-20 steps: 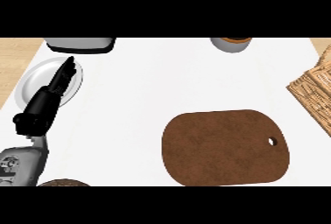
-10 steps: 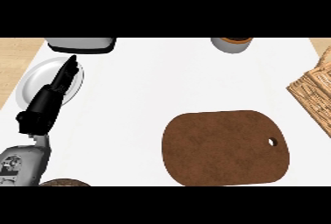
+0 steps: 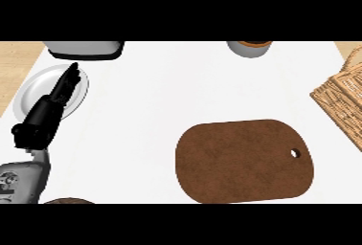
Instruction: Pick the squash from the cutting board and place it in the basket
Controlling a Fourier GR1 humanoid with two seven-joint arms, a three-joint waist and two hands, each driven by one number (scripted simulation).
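My left hand (image 3: pixel 50 107) rests open, fingers straight over the white plate (image 3: pixel 32 91), well apart from the brown cutting board (image 3: pixel 244 160) and wicker basket (image 3: pixel 343 103).

- A white plate (image 3: pixel 35 88) lies near the left edge of the white desk (image 3: pixel 176 91).
- A grey appliance (image 3: pixel 83 49) sits at the desk's far edge, just beyond the plate.
- A grey cup (image 3: pixel 249 48) with brown contents stands at the far edge, right of centre.
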